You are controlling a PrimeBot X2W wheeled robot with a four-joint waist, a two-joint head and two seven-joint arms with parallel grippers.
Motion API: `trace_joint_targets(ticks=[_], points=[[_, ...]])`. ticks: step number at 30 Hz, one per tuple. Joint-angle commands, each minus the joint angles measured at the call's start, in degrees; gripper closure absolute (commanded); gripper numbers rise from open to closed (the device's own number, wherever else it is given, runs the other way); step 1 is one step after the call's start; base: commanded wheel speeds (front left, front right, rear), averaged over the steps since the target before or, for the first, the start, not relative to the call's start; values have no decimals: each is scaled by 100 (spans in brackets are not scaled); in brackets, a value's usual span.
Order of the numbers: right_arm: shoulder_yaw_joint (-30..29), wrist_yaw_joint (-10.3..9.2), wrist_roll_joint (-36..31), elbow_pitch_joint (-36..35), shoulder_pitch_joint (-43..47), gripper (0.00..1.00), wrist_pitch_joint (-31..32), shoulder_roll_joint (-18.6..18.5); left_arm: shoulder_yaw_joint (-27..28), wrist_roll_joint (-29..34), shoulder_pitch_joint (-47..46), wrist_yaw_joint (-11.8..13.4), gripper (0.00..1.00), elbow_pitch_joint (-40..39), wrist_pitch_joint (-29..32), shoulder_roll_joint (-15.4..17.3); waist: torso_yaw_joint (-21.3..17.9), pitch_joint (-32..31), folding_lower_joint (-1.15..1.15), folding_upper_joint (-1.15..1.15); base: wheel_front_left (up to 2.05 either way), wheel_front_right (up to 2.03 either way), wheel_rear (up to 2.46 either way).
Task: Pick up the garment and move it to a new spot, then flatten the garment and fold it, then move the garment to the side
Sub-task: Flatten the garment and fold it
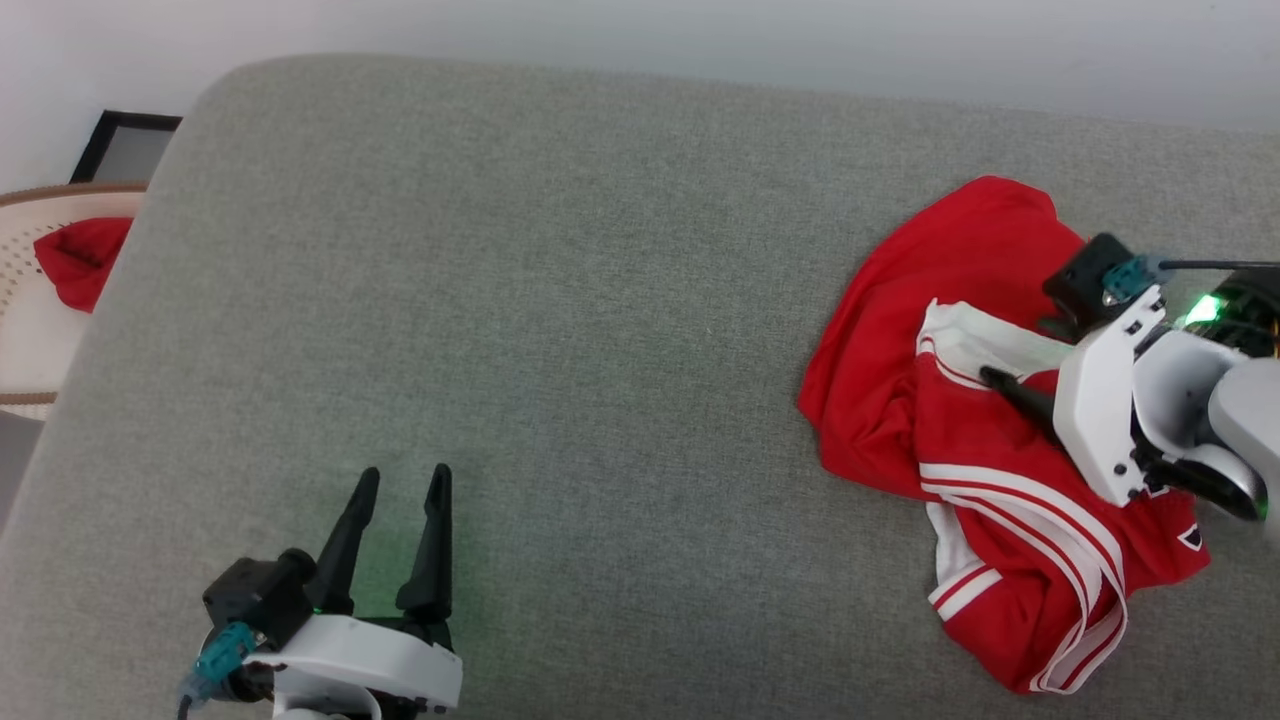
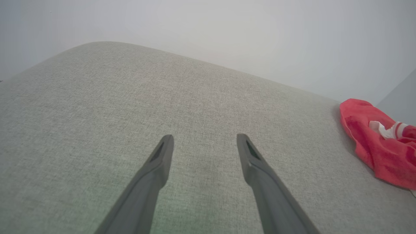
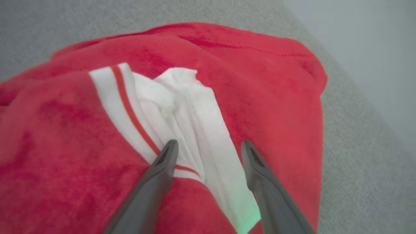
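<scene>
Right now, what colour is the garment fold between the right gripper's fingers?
White sleeve, thin red stripe along its edge; right wrist view shows it best.

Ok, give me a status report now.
Left gripper open above grey fabric cushion. Right gripper open, astride white sleeve of crumpled bright red jersey shirt, ungrasped. Nothing blocking.

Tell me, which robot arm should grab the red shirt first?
The right one. The right gripper hangs open right over the crumpled garment, its fingers on either side of a white fold. The left gripper is open over bare grey cushion, far from it.
</scene>
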Motion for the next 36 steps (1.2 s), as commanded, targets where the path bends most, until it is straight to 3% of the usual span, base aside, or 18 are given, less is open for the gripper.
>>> trace_joint_targets(ticks=[1,10,26,36], points=[[26,-4,-56,62,-73,0,-69,33,-2,-33,-52,-17,0,3,-1,18,-5,-1,0,0,0,0,0],[74,-4,-139,468,-187,0,-267,237,-88,-104,-52,-17,0,5,-1,3,28,86,0,0,0,0,0],[83,-4,-113,-43,107,0,91,74,-64,-179,-14,-17,0,7,-1,5,29,0,0,0,0,0,0],[84,-4,-175,435,-135,0,-209,199,-106,-218,-56,-17,0,6,-1,-21,74,119,0,0,0,0,0]])
